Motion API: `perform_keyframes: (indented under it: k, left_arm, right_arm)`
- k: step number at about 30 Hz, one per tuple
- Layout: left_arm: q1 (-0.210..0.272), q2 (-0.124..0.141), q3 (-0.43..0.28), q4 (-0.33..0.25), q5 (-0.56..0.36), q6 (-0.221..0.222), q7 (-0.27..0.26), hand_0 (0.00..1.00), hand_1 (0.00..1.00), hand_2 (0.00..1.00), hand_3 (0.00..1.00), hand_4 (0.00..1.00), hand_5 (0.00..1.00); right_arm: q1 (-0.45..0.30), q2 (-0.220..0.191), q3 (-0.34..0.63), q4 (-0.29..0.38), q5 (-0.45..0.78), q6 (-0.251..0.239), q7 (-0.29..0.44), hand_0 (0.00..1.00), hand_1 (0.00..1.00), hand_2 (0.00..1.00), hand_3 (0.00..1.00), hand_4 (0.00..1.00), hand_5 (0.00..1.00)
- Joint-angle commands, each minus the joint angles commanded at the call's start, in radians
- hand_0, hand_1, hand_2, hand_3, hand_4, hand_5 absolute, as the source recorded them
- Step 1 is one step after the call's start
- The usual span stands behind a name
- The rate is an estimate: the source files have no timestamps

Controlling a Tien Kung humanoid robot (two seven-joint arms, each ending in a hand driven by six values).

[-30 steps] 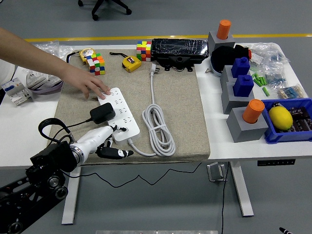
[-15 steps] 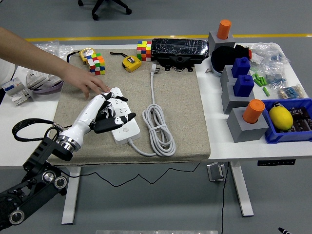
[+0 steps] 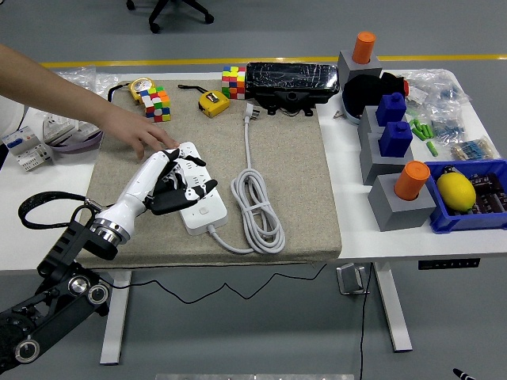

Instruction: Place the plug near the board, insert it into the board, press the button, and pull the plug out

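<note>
A white power strip (image 3: 204, 207) lies on a beige mat (image 3: 285, 166), its white cable (image 3: 257, 207) coiled to its right. My left hand (image 3: 176, 184) reaches in from the lower left and lies on the middle of the strip. Its fingers are curled over the black plug, which is almost wholly hidden under them. A person's hand (image 3: 145, 138) comes in from the upper left and presses on the strip's far end, just beyond my fingers. The right arm is out of view.
On the far part of the mat are two colour cubes (image 3: 234, 81) (image 3: 158, 104), a yellow tape measure (image 3: 212, 103) and a black box (image 3: 291, 82). On the right stand grey blocks with orange and blue pegs (image 3: 400, 188) and a blue bin (image 3: 469, 202). A thin black cord hangs below the table's near edge.
My left hand rose from the mat's near edge, moved up over the strip and closed over the black plug. In the last half second it barely moved. The person's hand stayed put.
</note>
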Motion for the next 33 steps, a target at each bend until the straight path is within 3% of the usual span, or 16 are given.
perform_keyframes:
  k: [3,4,9,10,16,33]
  left_arm:
    - [-0.001,0.000,0.000,0.001,0.007,-0.023,0.022,0.181,0.139,0.223,0.602,0.877,0.495]
    - [-0.001,0.001,0.000,0.000,0.013,-0.035,0.034,0.111,0.074,0.163,0.617,0.847,0.456]
    - [-0.005,0.001,0.013,0.001,0.114,-0.111,0.114,0.111,0.074,0.163,0.617,0.847,0.456]
    - [-0.006,0.001,0.015,0.002,0.138,-0.127,0.127,0.086,0.064,0.142,0.660,0.853,0.461]
    - [-0.012,0.000,0.023,0.006,0.221,-0.277,0.272,0.082,0.063,0.141,0.675,0.868,0.479]
    - [-0.035,-0.013,0.046,0.047,0.235,-0.288,0.306,0.079,0.062,0.141,0.675,0.867,0.477]
  right_arm:
    - [0.000,0.000,-0.001,0.000,0.000,0.000,0.000,0.653,0.647,0.635,0.565,0.993,0.565]
    - [0.000,0.000,-0.001,0.001,0.000,0.000,0.000,0.654,0.647,0.635,0.564,0.993,0.565]
    - [0.000,0.000,0.001,0.002,-0.001,0.001,-0.001,0.654,0.647,0.635,0.564,0.993,0.565]
    - [0.000,0.000,0.000,0.002,-0.001,0.001,-0.001,0.654,0.647,0.635,0.565,0.993,0.565]
    - [0.000,0.000,0.000,0.002,-0.001,0.001,-0.001,0.652,0.647,0.635,0.564,0.993,0.564]
    - [0.000,-0.002,0.000,0.003,0.001,0.001,0.000,0.653,0.646,0.635,0.565,0.994,0.565]
